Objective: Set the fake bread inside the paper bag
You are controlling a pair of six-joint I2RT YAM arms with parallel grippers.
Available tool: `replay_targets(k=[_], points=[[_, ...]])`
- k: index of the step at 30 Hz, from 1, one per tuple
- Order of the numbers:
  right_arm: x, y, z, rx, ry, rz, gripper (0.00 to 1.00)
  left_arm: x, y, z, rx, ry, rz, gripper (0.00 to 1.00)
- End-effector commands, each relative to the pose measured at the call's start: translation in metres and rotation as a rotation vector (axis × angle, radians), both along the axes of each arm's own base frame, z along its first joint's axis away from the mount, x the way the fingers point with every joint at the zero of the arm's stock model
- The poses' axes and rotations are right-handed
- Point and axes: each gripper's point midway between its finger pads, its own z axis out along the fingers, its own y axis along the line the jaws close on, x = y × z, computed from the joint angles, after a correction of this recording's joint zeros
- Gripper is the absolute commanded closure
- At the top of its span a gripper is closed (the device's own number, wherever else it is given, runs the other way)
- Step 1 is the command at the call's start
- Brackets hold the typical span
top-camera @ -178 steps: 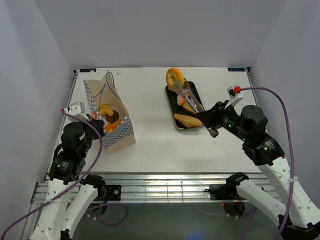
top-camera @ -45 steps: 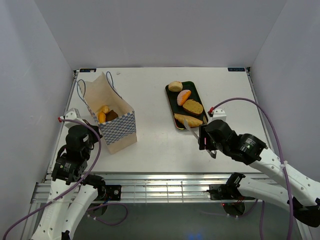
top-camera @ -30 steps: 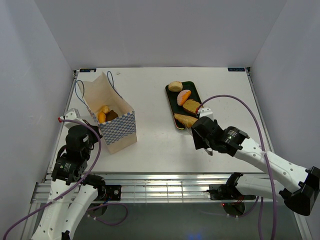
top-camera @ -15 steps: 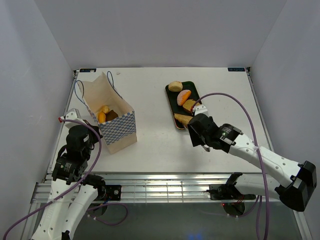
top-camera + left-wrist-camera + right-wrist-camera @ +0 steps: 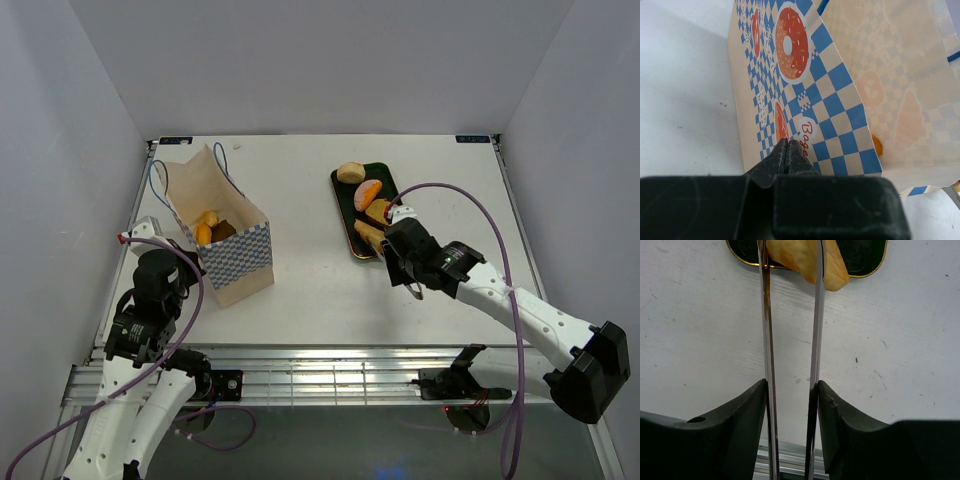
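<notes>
The paper bag (image 5: 222, 243) stands upright at the left, open on top, with orange and brown fake bread (image 5: 210, 228) inside. The rest of the fake bread lies on a dark tray (image 5: 351, 205): a round bun (image 5: 350, 172), an orange wedge (image 5: 369, 193), a brown slice (image 5: 379, 210) and a long loaf (image 5: 367, 233). My right gripper (image 5: 396, 258) (image 5: 791, 387) is shut on metal tongs (image 5: 765, 315), whose two arms straddle the long loaf (image 5: 805, 260) at the tray's near end. My left gripper (image 5: 186, 260) (image 5: 786, 145) is shut, its tips against the bag's checkered side (image 5: 805, 85).
The tray's gold rim (image 5: 867, 270) lies under the tong tips. White walls enclose the table on the left, back and right. The metal rail of the table's near edge (image 5: 330, 360) runs below both arms.
My right arm has swung in towards the tray with the tongs, and their tips now reach the long loaf. The bag and my left arm have not moved in the last second.
</notes>
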Motion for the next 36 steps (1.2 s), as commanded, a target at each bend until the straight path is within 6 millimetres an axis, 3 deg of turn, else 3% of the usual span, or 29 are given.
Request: replay_targets(k=[1, 8, 20, 25, 36], points=[[0.002, 0.006, 0.008, 0.052, -0.028, 0.028, 0.53, 0.003, 0.0, 0.0, 0.002, -0.005, 0.0, 1.0], [-0.002, 0.016, 0.023, 0.121, -0.034, 0.067, 0.61, 0.005, -0.003, -0.005, 0.007, 0.015, -0.012, 1.0], [0.007, 0.016, 0.071, 0.215, -0.148, 0.02, 0.69, 0.003, 0.002, 0.001, 0.006, -0.016, 0.007, 1.0], [0.01, 0.023, 0.108, 0.316, -0.226, 0.025, 0.69, 0.003, 0.002, 0.001, 0.004, -0.016, 0.008, 1.0], [0.006, 0.082, 0.2, 0.628, -0.358, 0.266, 0.69, 0.003, 0.003, 0.001, 0.005, -0.018, 0.015, 1.0]])
